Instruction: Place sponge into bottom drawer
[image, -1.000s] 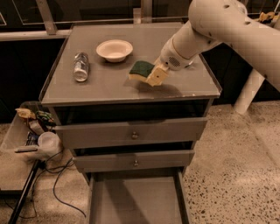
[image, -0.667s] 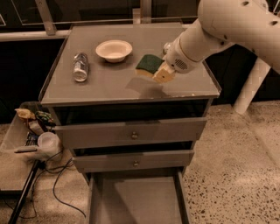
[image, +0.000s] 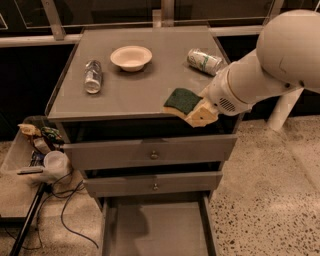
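The pickup looks done: the arm's tan two-finger gripper (image: 199, 114) is clamped on the small rectangular green-topped yellow foam sponge (image: 181, 100) above the near right edge of the grey cabinet top (image: 145, 95), leaving only lowering and release into the open, wide grey bottom drawer (image: 155, 231).

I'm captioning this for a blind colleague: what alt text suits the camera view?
The end effector holds the sponge at the front edge of the cabinet top, above the open bottom drawer. A bowl, bottle and can sit farther back.
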